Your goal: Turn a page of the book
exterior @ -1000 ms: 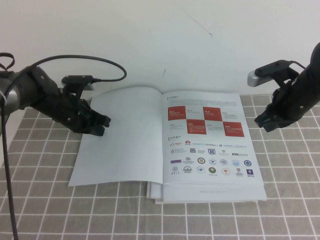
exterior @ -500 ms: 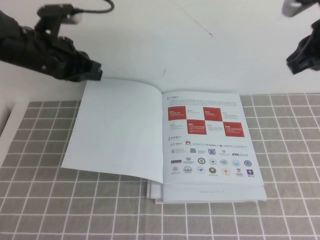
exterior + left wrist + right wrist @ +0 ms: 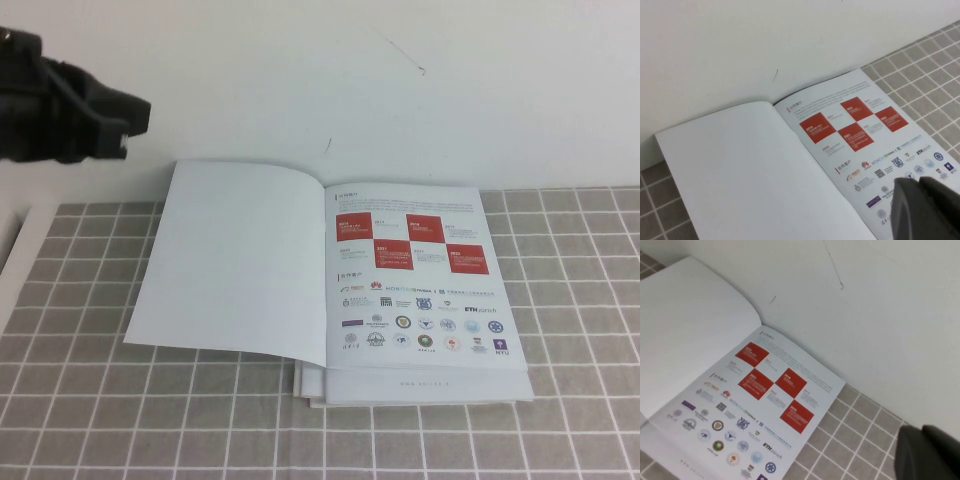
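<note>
The book lies open on the grey checked cloth. Its turned page lies flat on the left, blank white side up. The page with red squares and logo rows faces up on the right. My left gripper hangs high at the far left, up and away from the page, shut and empty. In the left wrist view the left gripper hovers over the logo rows. My right gripper is out of the high view; it is shut and empty, above the cloth beyond the book's right side.
The grey checked cloth covers the table. Plain white booklets stick out under the book's front edge. A white wall rises right behind the book. A white strip runs along the cloth's left edge.
My left gripper has risen up and to the left, away from the page. My right arm has lifted out of the high view. The page has settled flat on the left.
</note>
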